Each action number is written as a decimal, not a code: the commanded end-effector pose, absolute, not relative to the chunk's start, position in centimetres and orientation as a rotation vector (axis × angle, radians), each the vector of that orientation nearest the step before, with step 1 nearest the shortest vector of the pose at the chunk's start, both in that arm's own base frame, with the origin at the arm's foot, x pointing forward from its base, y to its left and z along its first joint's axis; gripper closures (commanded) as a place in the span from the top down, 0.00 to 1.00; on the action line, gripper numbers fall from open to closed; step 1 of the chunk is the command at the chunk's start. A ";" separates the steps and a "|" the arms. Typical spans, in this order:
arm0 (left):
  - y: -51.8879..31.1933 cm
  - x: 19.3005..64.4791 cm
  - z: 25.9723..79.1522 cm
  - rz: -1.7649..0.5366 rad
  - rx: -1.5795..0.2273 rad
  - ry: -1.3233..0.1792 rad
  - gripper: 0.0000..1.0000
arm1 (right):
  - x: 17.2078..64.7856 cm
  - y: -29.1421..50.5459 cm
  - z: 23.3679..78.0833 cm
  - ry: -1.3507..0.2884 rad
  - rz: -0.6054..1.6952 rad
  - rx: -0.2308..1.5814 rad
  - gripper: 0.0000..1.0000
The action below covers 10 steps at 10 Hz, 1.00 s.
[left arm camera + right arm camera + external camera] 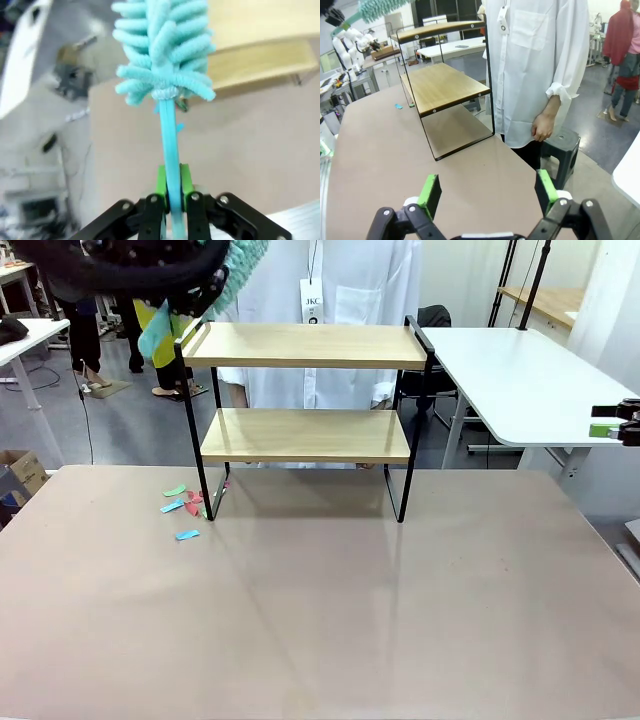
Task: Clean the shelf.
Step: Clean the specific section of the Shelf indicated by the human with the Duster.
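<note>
The shelf (pixel 305 345) stands at the far middle of the table, two light wooden boards in a thin black frame. My left gripper (pixel 207 292) hovers above its top-left corner, shut on the handle of a teal fluffy duster (pixel 244 260). In the left wrist view the green pads (pixel 161 181) of that gripper (pixel 172 184) pinch the duster's thin handle, and the duster head (pixel 162 50) points toward the shelf (pixel 260 62). My right gripper (pixel 487 192) is open and empty, well above the table off the shelf's (pixel 445 85) side; it sits at the far right edge (pixel 612 427) in the front view.
Small coloured paper scraps (pixel 182 506) lie on the table by the shelf's front-left leg. A person in a white coat (pixel 535 65) stands behind the shelf, hand (pixel 542 125) hanging. A black stool (pixel 560 145) and a white side table (pixel 520 380) are beyond.
</note>
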<state>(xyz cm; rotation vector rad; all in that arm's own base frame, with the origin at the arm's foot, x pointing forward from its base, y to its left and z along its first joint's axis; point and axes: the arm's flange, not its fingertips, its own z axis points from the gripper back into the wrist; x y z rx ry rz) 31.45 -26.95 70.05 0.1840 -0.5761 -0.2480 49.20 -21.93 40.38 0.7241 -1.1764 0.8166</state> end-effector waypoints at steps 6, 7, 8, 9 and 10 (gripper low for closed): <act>-23.0 26.8 69.0 -1.010 0.102 -0.469 0.13 | 49.2 -21.8 40.7 -1.177 0.824 0.720 1.00; -22.8 27.4 68.5 -1.073 0.120 -0.432 0.13 | 49.2 -21.8 40.7 -1.177 0.824 0.720 1.00; -22.5 28.0 67.3 -1.192 0.151 -0.361 0.13 | 49.2 -21.8 40.7 -1.177 0.824 0.720 1.00; -22.3 28.7 66.3 -1.257 0.171 -0.324 0.13 | 49.2 -21.8 40.7 -1.177 0.824 0.720 1.00; -22.1 29.6 64.7 -1.317 0.174 -0.267 0.13 | 49.2 -21.8 40.7 -1.177 0.824 0.720 1.00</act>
